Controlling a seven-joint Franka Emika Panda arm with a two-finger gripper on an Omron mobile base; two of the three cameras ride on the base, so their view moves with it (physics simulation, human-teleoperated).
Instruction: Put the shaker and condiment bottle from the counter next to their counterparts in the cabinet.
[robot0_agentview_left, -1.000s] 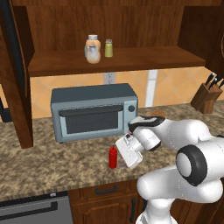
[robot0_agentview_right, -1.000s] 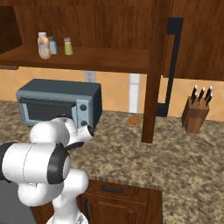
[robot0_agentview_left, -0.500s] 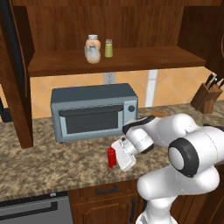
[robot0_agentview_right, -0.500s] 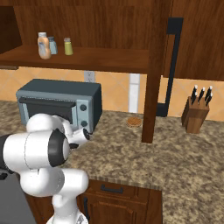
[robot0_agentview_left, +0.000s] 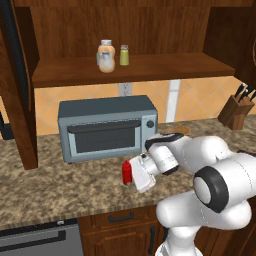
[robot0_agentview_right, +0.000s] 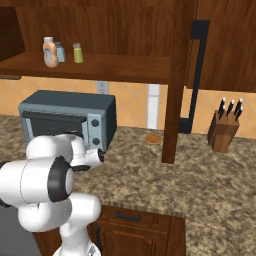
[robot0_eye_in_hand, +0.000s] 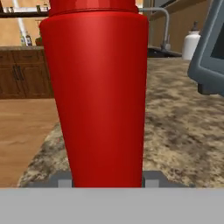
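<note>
shaker (robot0_agentview_left: 124, 55): already on the cabinet shelf (robot0_agentview_left: 175, 67), just right of the peach bottle (robot0_agentview_left: 105, 51) and clear shaker | red bottle (robot0_agentview_left: 127, 172): just off the surface (robot0_agentview_left: 50, 190) in front of the toaster oven (robot0_agentview_left: 107, 127) | hand (robot0_agentview_left: 134, 173): clamped on red bottle | left: lift higher and shelve it

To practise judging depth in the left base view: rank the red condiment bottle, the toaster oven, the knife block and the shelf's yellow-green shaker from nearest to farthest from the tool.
1. Red condiment bottle: between the jaws of the tool, just above the counter.
2. Toaster oven: just behind, slightly left.
3. Knife block and yellow-green shaker: block far right, shaker high on the shelf; too close to call.
</note>
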